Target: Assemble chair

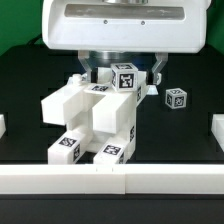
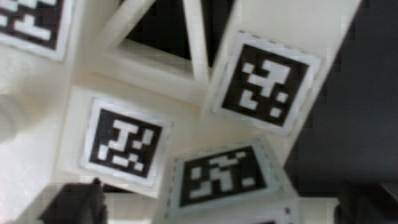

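On the black table point(image 1: 25, 100) before a green wall point(image 1: 15, 30), the gripper point(image 1: 124, 75) straddles the chair point(image 1: 95, 115); whether it grips is unclear.

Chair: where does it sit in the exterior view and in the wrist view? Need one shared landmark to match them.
Exterior view: the chair stands mid-frame, directly under the gripper.
Wrist view: the chair fills the picture close up, showing white faces with several tags.
Shared landmark: the tagged block between the gripper fingers; in the wrist view it is probably the tagged face nearest the fingertips, though that match is not certain.
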`<action>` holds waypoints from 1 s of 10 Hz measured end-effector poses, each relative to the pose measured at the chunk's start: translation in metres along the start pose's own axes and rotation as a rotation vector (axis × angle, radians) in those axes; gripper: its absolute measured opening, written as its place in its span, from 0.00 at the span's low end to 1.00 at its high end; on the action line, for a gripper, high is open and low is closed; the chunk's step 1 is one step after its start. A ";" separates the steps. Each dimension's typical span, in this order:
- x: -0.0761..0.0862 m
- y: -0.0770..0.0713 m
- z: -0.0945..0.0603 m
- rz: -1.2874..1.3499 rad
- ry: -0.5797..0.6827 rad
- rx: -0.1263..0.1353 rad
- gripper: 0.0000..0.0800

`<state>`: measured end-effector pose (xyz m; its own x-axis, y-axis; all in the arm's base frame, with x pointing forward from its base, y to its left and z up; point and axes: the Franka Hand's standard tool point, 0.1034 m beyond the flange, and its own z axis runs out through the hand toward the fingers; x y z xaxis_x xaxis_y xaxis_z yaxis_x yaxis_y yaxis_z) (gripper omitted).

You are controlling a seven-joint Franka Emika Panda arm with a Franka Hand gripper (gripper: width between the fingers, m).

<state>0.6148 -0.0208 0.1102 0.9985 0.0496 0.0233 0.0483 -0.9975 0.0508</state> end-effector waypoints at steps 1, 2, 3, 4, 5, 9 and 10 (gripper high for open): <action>0.000 0.000 0.000 -0.008 0.000 0.000 0.81; 0.000 0.000 0.000 -0.006 0.000 0.000 0.68; 0.000 0.000 0.000 -0.006 0.000 0.000 0.52; 0.000 0.000 0.000 -0.003 0.000 0.000 0.52; 0.000 0.000 0.000 0.019 0.000 0.001 0.34; 0.000 0.000 0.001 0.255 0.000 0.006 0.34; 0.000 0.000 0.001 0.322 0.000 0.007 0.34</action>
<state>0.6148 -0.0208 0.1094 0.9624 -0.2692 0.0368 -0.2704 -0.9621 0.0343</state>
